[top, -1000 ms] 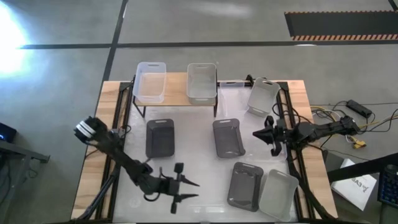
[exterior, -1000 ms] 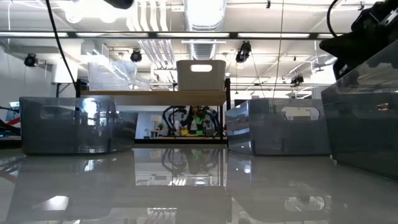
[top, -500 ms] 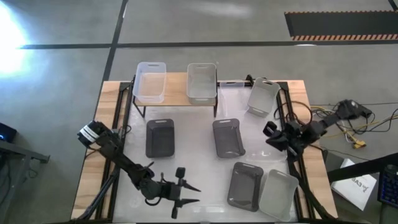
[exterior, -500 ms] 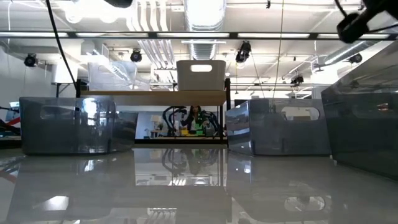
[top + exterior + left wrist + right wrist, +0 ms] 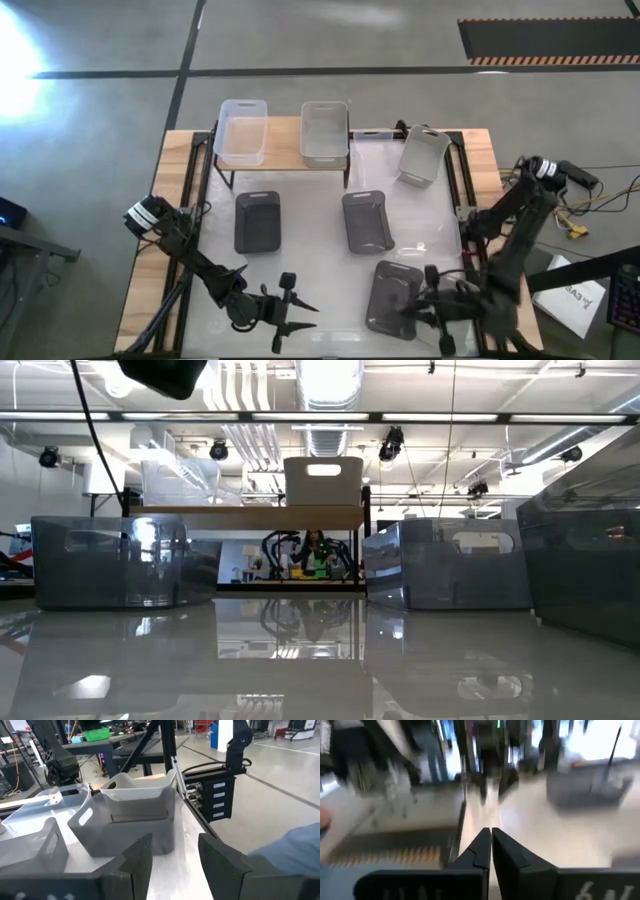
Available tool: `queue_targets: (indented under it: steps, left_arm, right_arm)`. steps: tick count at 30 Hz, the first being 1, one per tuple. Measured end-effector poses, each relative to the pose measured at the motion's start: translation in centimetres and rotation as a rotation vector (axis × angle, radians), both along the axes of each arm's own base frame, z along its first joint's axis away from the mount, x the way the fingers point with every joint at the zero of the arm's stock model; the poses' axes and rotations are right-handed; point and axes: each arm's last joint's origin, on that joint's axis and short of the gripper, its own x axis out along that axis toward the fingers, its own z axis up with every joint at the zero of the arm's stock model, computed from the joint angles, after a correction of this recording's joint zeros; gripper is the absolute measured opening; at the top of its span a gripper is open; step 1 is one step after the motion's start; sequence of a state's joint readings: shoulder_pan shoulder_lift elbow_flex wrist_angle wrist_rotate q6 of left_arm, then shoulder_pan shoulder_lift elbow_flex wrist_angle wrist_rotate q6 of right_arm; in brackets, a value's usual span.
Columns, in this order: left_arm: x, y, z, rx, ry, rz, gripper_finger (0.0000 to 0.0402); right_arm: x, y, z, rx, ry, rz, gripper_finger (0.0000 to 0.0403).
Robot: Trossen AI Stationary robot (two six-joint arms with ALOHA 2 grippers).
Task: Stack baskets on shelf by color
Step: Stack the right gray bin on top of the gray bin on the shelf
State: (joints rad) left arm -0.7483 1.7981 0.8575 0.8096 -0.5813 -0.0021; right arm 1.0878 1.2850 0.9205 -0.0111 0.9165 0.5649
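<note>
High view: right tool (image 5: 437, 318) pressed together, empty, beside dark basket (image 5: 392, 296), likely to regrasp; left tool (image 5: 292, 311) spread, waiting; shelf (image 5: 285, 145) beyond.

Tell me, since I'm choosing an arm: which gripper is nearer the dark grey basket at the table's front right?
Right. The right gripper hangs over the dark grey basket, fingers shut; the left gripper sits off to its left, apart.

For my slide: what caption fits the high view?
Two baskets on the shelf, the rest on the table; left gripper open, right gripper shut over the front baskets.
</note>
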Motion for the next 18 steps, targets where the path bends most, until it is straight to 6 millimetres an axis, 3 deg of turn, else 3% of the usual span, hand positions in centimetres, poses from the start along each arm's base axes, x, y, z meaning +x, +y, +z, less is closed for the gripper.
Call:
queue_targets:
  steps: [4,7,10,18]
  left_arm:
    - [0.0,0.0,-0.1,0.007,0.008,-0.002,0.0143]
    - [0.0,0.0,-0.1,0.012,0.012,-0.001,0.0143]
    - [0.0,0.0,-0.2,0.012,0.012,0.002,0.0143]
    - [0.0,0.0,-0.2,0.014,0.014,0.002,0.0143]
  right_arm:
    - [0.2,2.6,1.3,0.122,0.439,-0.049,0.0009]
    - [0.2,4.3,1.7,0.106,0.657,-0.150,0.0009]
    - [0.3,5.8,0.5,0.026,0.886,-0.254,0.0009]
    - [1.5,9.3,-2.2,-0.008,1.105,-0.278,0.0028]
